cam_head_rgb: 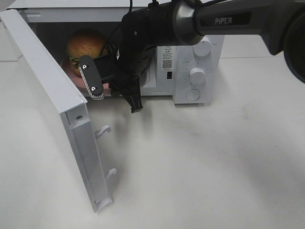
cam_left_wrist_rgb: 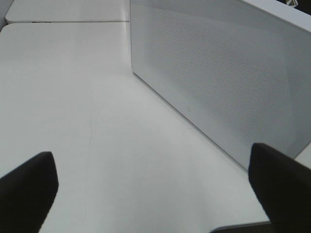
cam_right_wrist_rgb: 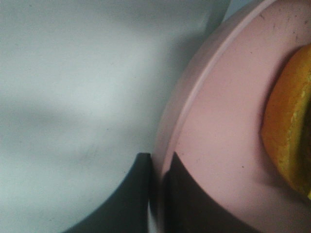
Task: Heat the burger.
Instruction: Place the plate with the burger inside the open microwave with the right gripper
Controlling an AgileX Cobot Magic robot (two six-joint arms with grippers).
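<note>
White boxy microwave (cam_head_rgb: 190, 62) sits on a plain white table (cam_head_rgb: 214, 167), and its white door (cam_head_rgb: 52, 90) is swung wide open toward the left side. The round burger (cam_head_rgb: 86, 45), with a glossy golden-brown bun and a bit of green lettuce showing, is inside the cavity, sitting on a flat round pink plate (cam_head_rgb: 65, 66). The black right arm (cam_head_rgb: 157, 24) reaches across from the right into the oven mouth, covering the front of the plate. In the wrist view the right gripper (cam_right_wrist_rgb: 158, 194) is closed on the pink plate's rim, one dark finger (cam_right_wrist_rgb: 136, 199) outside the edge and the other on the plate's inner face. The orange bun edge sits further in on the plate, apart from the fingers. The left gripper (cam_left_wrist_rgb: 155, 189) is wide open and holds nothing. Its two dark fingertips (cam_left_wrist_rgb: 29, 189) stand far apart above the bare table, near the door's dotted outer face. It does not show in the high view. Two round white knobs (cam_head_rgb: 197, 74) stand on the microwave's panel to the right of the cavity. Two white latch hooks (cam_head_rgb: 102, 131) stick out from the door's free edge.
</note>
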